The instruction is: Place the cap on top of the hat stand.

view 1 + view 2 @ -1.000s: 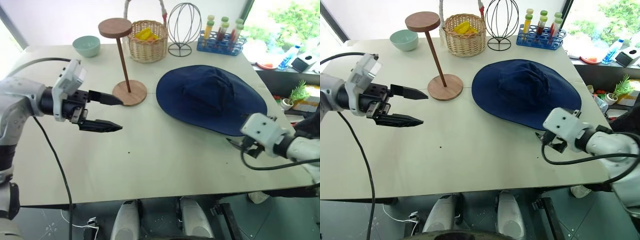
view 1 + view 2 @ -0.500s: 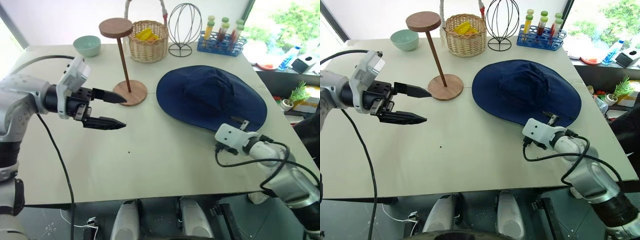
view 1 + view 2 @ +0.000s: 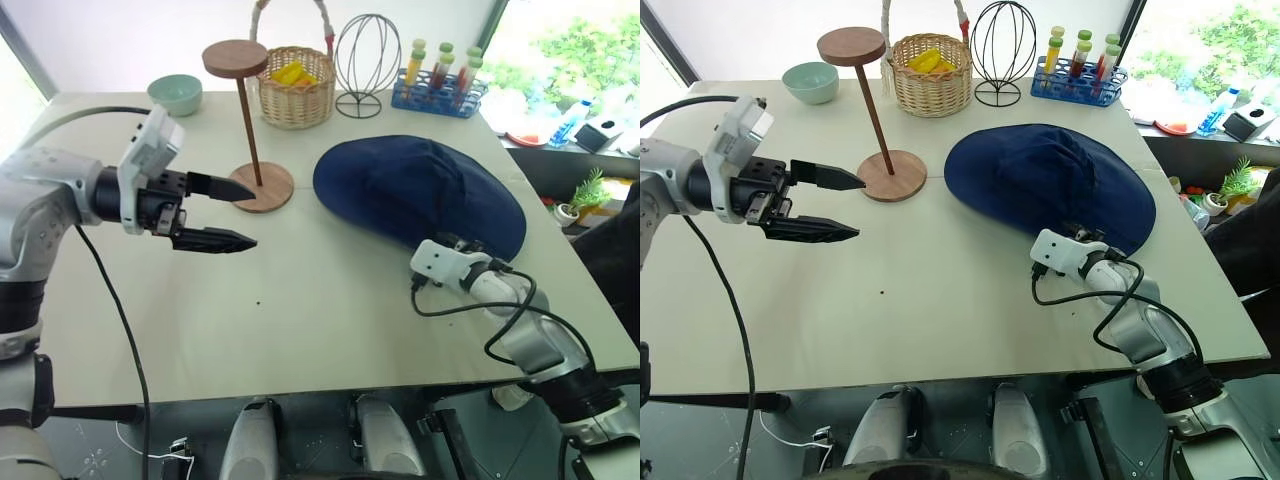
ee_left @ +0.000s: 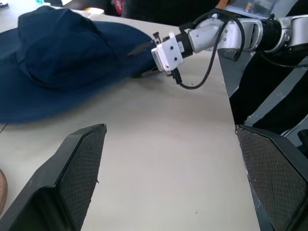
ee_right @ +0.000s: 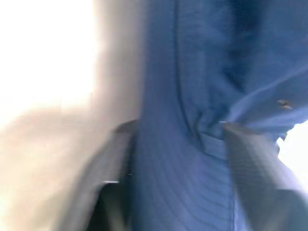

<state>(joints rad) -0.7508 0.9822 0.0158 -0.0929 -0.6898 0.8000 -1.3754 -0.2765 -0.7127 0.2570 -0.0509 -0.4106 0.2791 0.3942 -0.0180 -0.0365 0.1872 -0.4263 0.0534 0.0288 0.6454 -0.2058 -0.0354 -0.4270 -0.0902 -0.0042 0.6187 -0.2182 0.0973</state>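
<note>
My right gripper (image 3: 1092,240) is at the near brim of the cap (image 3: 1050,185), toward the table's (image 3: 940,320) right edge. In the right wrist view, brim fabric sits bunched between my two fingers (image 5: 250,159), and the jaws are still closing on the cap brim. Brim looks slightly lifted and folded at that spot; the rest of the cap lies flat on the table, crown up, right of centre.

My left gripper (image 3: 232,214) hangs above the table's left half, fingers spread wide, nothing between them, pointing toward the right. Fingertips are just beside the hat stand (image 3: 248,120) base, not touching as far as I can tell.

Hat stand stands upright left of the cap, toward the far edge, disc top bare. Its round base is near the cap's brim but apart from it.

Along the far edge, left to right: pale green bowl (image 3: 174,93) near the far left corner, wicker basket (image 3: 295,92) with yellow items behind the stand, black wire egg-shaped frame (image 3: 368,58), blue rack of tubes (image 3: 438,85) toward the far right corner.
</note>
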